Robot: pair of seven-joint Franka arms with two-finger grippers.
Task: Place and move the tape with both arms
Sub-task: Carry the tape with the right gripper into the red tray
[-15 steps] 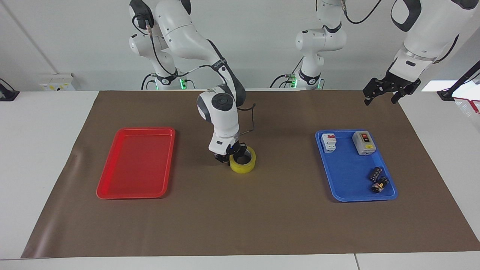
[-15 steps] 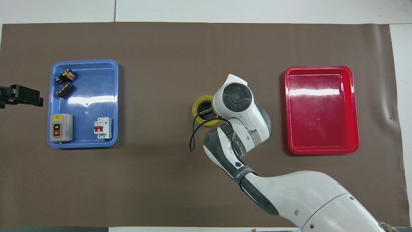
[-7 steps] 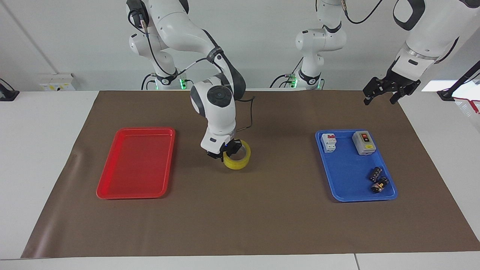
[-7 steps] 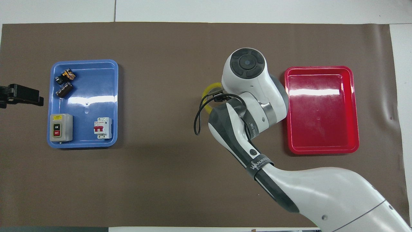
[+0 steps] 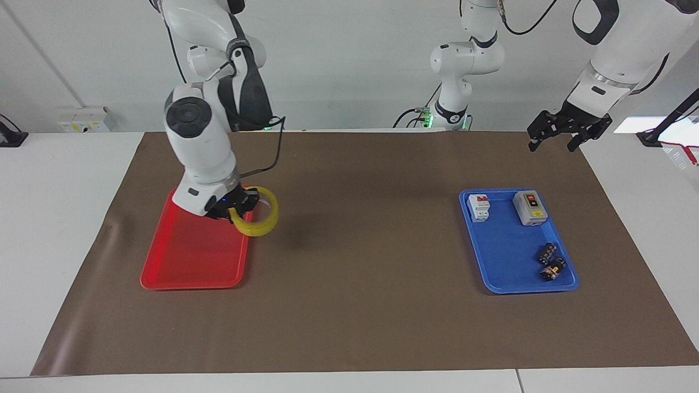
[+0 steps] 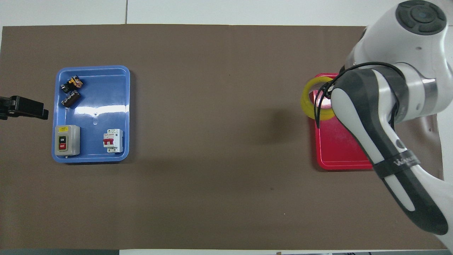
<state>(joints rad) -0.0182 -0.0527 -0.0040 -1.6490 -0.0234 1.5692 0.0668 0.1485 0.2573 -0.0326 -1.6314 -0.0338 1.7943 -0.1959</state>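
The right arm's black two-finger gripper [image 5: 236,208] is clenched on the wall of the ring-shaped roll of translucent yellow packing tape [image 5: 261,217], which hangs tilted in the air, clear of the brown paper mat [image 5: 360,305]. In the overhead view the roll [image 6: 308,100] sits over the rim of the shallow red plastic tray [image 6: 336,156], at about ten o'clock of the tray, part over the tray and part over the mat beside it. The arm hides most of the tray there, so how far over the rim the roll reaches is not certain.

The left arm waits. Its black gripper [image 5: 567,131] hangs with fingers released and spread, holding nothing, over the mat's side edge at that arm's end of the table. In the overhead view it lies at nine o'clock of the shallow blue plastic tray [image 6: 92,156].

The blue tray holds a grey switch box with red and black buttons [image 6: 67,140], a white circuit breaker with a red lever [image 6: 113,140] beside it, and two small black connectors [image 6: 70,92] farther from the robots, close together.
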